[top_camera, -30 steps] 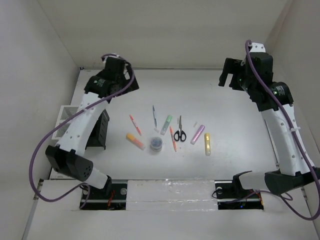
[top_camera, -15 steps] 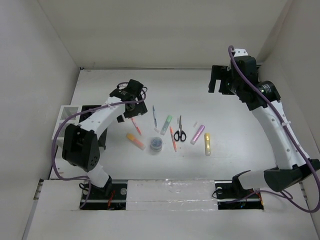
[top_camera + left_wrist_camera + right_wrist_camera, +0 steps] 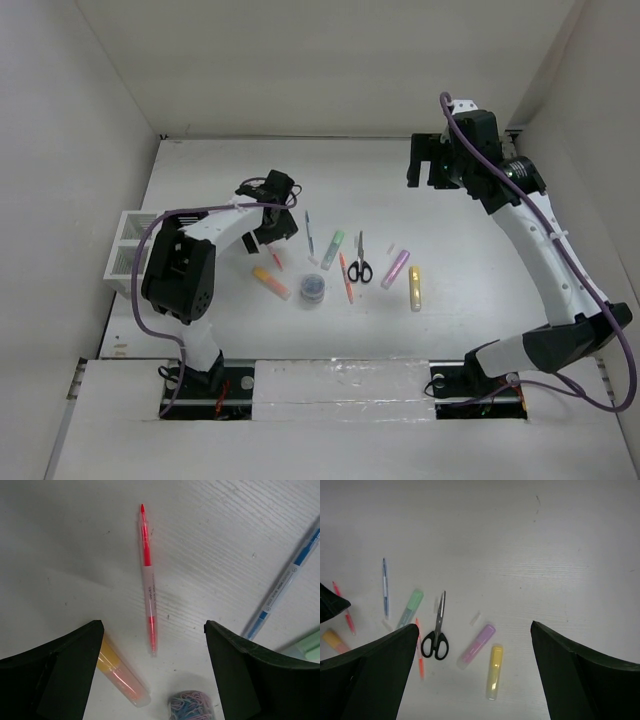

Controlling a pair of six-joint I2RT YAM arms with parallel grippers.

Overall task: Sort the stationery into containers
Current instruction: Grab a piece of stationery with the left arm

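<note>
Left gripper (image 3: 151, 626), fingers spread wide and holding nothing, had swung down over the red pen (image 3: 148, 575) lying on the table (image 3: 470, 225). Right gripper (image 3: 427, 171), likewise spread and bare, had shifted slightly left.

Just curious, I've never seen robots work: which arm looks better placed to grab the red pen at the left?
Probably the left. The left gripper hangs open directly over the red pen. The right gripper, also open, is near the back, away from the pens.
</note>
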